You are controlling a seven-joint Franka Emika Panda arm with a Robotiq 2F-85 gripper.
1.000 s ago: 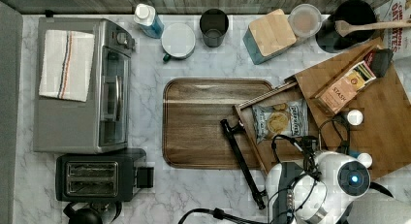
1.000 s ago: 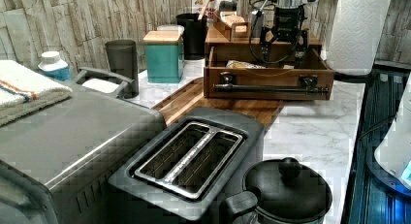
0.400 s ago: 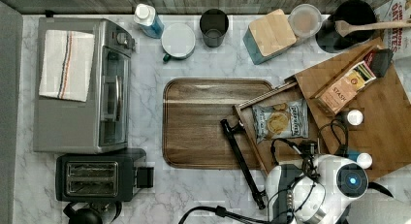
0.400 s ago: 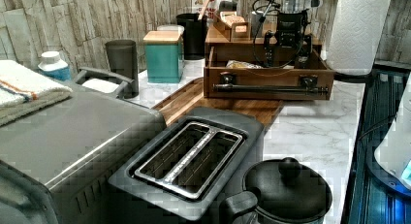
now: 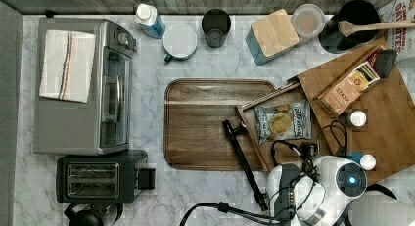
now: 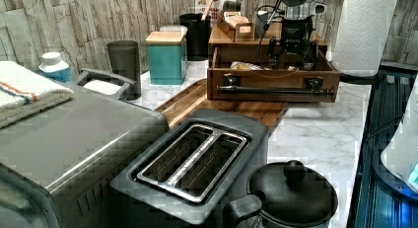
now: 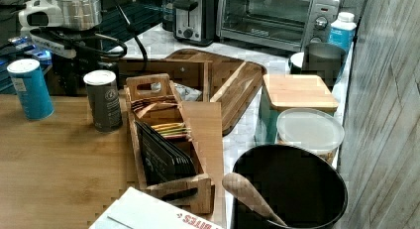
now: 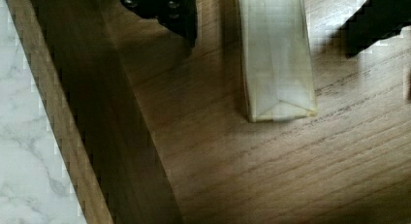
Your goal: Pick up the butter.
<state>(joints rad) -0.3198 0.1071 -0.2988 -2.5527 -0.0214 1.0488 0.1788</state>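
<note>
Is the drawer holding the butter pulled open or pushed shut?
Open. The drawer juts past the wooden unit, its inside exposed, chips bag visible within; the butter lies flat on its floor.

Legible text, item one: "STASH" printed on the orange tea box (image 5: 348,90) lying on the wooden board in the top view. Item two: red lettering ending "…ITES" on the white carton (image 7: 163,213) at the bottom edge of the right view. Print on the chips bag (image 5: 284,121) is unreadable. Apart from red "OAT" on the carton at the upper right edge of the top view, no other markings can be read
</note>
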